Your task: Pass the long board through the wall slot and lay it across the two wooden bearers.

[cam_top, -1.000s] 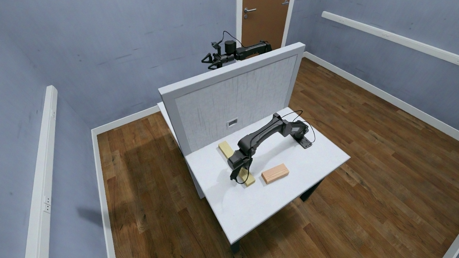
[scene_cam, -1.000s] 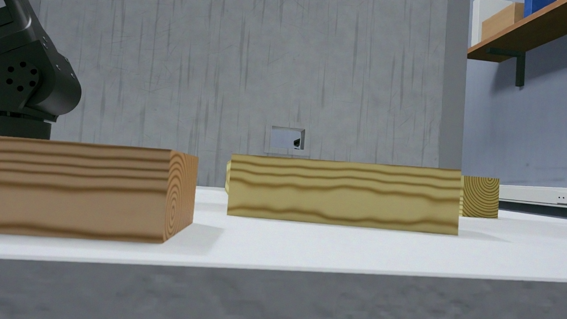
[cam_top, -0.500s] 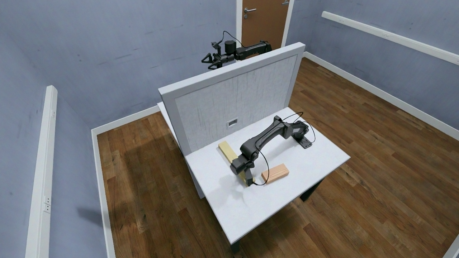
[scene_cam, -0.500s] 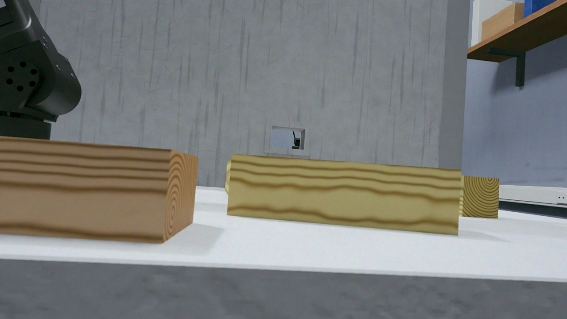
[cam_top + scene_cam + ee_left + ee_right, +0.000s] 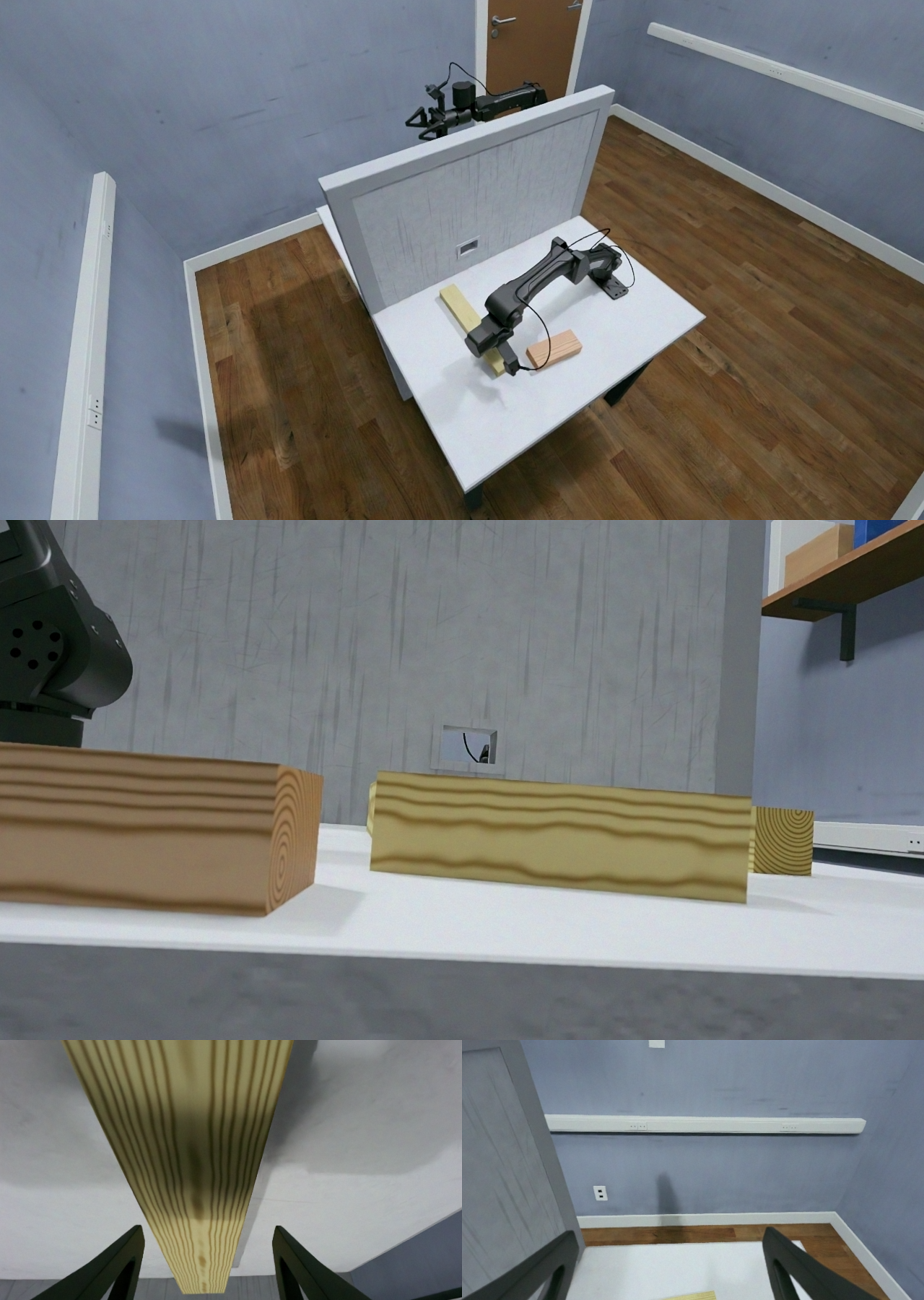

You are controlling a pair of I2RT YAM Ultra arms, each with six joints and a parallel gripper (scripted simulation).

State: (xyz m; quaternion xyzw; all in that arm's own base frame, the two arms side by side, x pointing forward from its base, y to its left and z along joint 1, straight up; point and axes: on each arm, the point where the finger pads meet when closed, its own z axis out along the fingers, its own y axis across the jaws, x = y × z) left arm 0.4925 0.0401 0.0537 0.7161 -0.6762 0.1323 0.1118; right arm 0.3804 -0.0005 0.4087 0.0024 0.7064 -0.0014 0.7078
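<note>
The long pale board lies flat on the table on the near side of the grey panel wall, angled away from the slot. My left gripper hovers over the board's near end. In the left wrist view its fingers stand open on either side of the board, with a gap on each side. My right gripper is open and empty, raised above the wall's far side. Beyond the wall, a pale block and another behind it rest on the table, below the slot.
An orange-brown offcut lies on the table right of the board's near end. A brown block sits on the far side near the right arm's base. The right wrist view shows a pale wood end below its fingers.
</note>
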